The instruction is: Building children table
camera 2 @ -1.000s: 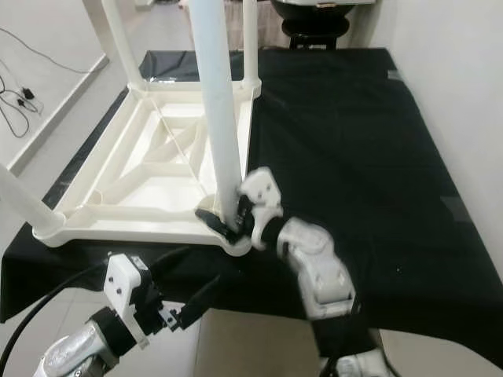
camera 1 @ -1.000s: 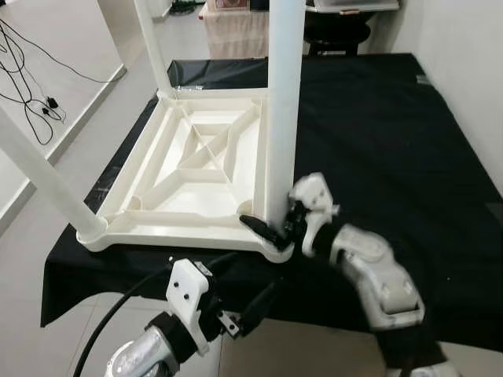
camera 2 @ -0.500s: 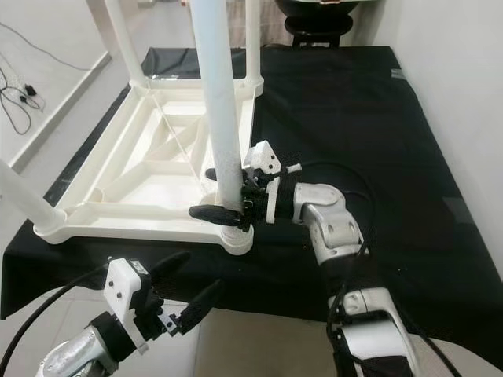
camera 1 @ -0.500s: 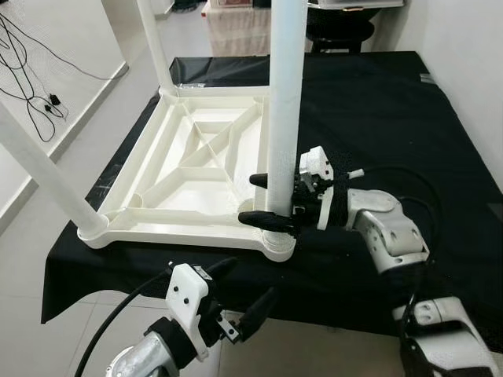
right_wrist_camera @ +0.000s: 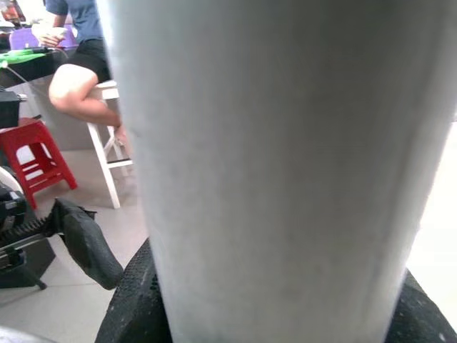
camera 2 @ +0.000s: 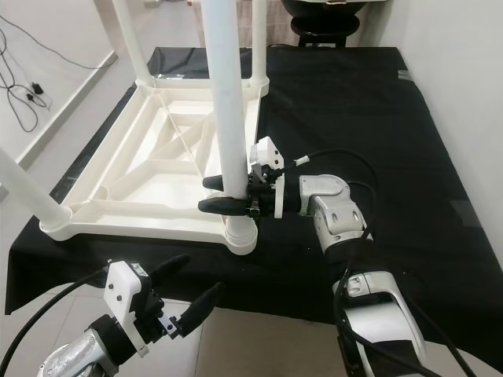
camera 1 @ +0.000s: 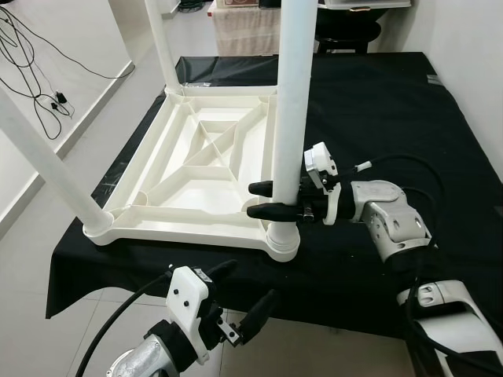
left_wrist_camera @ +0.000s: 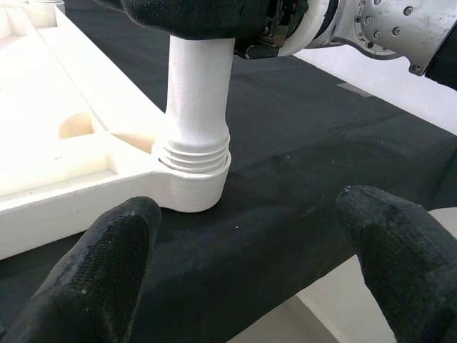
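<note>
The white table top (camera 1: 196,169) lies upside down on a black-covered surface (camera 1: 393,110). White legs stand in its near left corner (camera 1: 47,161) and far left corner (camera 1: 159,47). The near right leg (camera 1: 292,102) stands upright in its threaded socket (left_wrist_camera: 193,168). My right gripper (camera 1: 269,200) is shut on this leg just above the socket, one black finger on each side. The leg (right_wrist_camera: 278,171) looms close in the right wrist view. My left gripper (camera 1: 238,289) hangs open below the front edge, its fingers (left_wrist_camera: 107,271) spread towards the socket.
Cables (camera 1: 39,71) hang against the wall at the left. A dark stool (camera 1: 346,35) stands behind the black surface, and a wall runs along the right. In the right wrist view a person (right_wrist_camera: 78,57) sits on a white stool beside a red stool (right_wrist_camera: 36,153).
My right gripper swung level at the near right leg and its fingers closed in on it, a little higher above the socket. The camera shifted slightly. The left gripper stays low and open.
</note>
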Motion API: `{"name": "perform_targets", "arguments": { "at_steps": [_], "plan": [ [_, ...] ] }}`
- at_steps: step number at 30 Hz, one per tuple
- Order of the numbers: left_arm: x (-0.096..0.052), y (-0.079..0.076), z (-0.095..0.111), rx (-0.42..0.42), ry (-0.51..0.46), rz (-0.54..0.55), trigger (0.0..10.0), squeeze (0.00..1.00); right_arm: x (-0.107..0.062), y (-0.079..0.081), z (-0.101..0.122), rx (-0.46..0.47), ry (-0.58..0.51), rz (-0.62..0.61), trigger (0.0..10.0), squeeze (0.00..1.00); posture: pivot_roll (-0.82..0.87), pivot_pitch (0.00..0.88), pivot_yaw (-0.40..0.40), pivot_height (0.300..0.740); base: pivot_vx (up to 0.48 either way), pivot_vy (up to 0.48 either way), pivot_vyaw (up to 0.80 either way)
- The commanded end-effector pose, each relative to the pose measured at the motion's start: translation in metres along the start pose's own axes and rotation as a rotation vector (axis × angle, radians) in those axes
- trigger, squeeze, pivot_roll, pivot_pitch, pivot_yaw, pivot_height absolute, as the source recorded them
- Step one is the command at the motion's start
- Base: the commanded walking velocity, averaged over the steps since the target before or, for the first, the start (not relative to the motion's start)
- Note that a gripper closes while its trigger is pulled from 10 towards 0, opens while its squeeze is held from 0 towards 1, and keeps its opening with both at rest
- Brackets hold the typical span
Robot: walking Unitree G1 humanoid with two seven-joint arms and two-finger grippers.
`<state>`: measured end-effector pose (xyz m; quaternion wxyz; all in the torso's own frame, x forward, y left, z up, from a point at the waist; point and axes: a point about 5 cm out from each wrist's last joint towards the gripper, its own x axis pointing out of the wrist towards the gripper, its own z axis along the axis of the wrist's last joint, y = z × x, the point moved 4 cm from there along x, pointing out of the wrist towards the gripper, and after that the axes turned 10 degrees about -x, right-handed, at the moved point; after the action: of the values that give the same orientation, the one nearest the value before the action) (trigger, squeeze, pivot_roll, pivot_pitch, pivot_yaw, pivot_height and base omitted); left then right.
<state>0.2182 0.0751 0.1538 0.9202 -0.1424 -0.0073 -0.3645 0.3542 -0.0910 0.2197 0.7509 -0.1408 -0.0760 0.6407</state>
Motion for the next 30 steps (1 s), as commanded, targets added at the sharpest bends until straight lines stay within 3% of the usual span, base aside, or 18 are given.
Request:
{"name": "perform_targets", "arguments": {
  "at_steps": [1,4,6,7,10,11,12,13,14,15,17,25,26,27,28,29,30],
  "plan": [
    [-0.001,-0.001,0.001,0.002,0.007,-0.005,10.0,0.00,-0.006,-0.004,-0.013,0.004,0.029,-0.114,0.0,0.00,0.04,0.184,0.055,0.740,0.000,0.000,0.00],
    [-0.001,-0.001,0.002,0.001,0.006,-0.008,10.0,0.00,-0.021,-0.004,-0.023,-0.006,0.077,-0.297,0.0,0.00,0.03,0.192,0.054,0.740,0.000,0.000,0.00],
    [-0.001,-0.001,0.002,0.001,0.006,-0.008,10.0,0.00,-0.021,-0.004,-0.023,-0.006,0.077,-0.297,0.0,0.00,0.03,0.192,0.054,0.740,0.000,0.000,0.00],
    [-0.001,0.000,0.002,0.001,0.006,-0.010,10.0,0.00,-0.023,0.004,-0.027,0.017,0.086,-0.387,0.0,0.00,0.02,0.193,0.051,0.740,0.000,0.000,0.00],
    [-0.001,0.000,0.002,0.001,0.006,-0.010,10.0,0.00,-0.023,0.004,-0.027,0.017,0.086,-0.387,0.0,0.00,0.02,0.193,0.051,0.740,0.000,0.000,0.00],
    [-0.002,0.001,0.003,0.002,0.007,-0.010,10.0,0.00,-0.022,0.011,-0.038,0.031,0.153,-0.563,0.0,0.00,0.02,0.195,0.056,0.740,0.000,0.000,0.00],
    [-0.002,0.001,0.003,0.002,0.007,-0.010,10.0,0.00,-0.022,0.011,-0.038,0.031,0.153,-0.563,0.0,0.00,0.02,0.195,0.056,0.740,0.000,0.000,0.00],
    [-0.002,0.002,0.003,0.003,0.008,-0.014,10.0,0.00,-0.015,0.029,-0.051,0.057,0.228,-0.723,0.0,0.00,0.01,0.196,0.073,0.740,0.000,0.000,0.00],
    [-0.002,0.002,0.003,0.003,0.008,-0.014,10.0,0.00,-0.015,0.029,-0.051,0.057,0.228,-0.723,0.0,0.00,0.01,0.196,0.073,0.740,0.000,0.000,0.00],
    [-0.002,0.003,0.004,0.003,0.008,-0.016,10.0,0.00,-0.013,0.040,-0.056,0.069,0.275,-0.835,0.0,0.00,0.01,0.195,0.072,0.740,0.000,0.000,0.00],
    [-0.001,0.004,0.003,0.004,0.010,-0.019,10.0,0.00,-0.011,0.041,-0.058,0.065,0.306,-0.883,0.0,0.00,0.00,0.183,0.076,0.740,0.000,0.000,0.00],
    [0.001,0.004,0.003,0.006,0.009,-0.023,10.0,0.00,-0.005,0.036,-0.060,0.061,0.308,-0.867,0.0,0.00,0.01,0.182,0.061,0.740,0.000,0.000,0.00],
    [0.001,0.004,0.003,0.009,0.004,-0.015,10.0,0.00,-0.004,0.030,-0.059,0.063,0.301,-0.865,6.1,0.00,0.01,0.182,0.055,0.740,0.000,0.000,0.00],
    [0.001,0.005,0.004,0.011,-0.001,-0.009,10.0,0.00,-0.002,0.024,-0.057,0.071,0.277,-0.858,10.0,0.00,0.01,0.182,0.055,0.740,0.000,0.000,0.00],
    [0.001,0.005,0.004,0.011,-0.001,-0.009,10.0,0.00,-0.002,0.024,-0.057,0.071,0.277,-0.858,10.0,0.00,0.01,0.182,0.055,0.740,0.000,0.000,0.00],
    [0.002,0.005,0.004,0.012,-0.004,-0.005,10.0,0.00,0.001,0.012,-0.044,0.084,0.178,-0.818,10.0,1.00,0.01,0.179,0.055,0.740,0.000,0.000,0.00],
    [0.002,0.005,0.004,0.012,-0.004,-0.005,10.0,0.00,0.001,0.012,-0.044,0.084,0.178,-0.818,10.0,1.00,0.01,0.179,0.055,0.740,0.000,0.000,0.00]
  ]
}}
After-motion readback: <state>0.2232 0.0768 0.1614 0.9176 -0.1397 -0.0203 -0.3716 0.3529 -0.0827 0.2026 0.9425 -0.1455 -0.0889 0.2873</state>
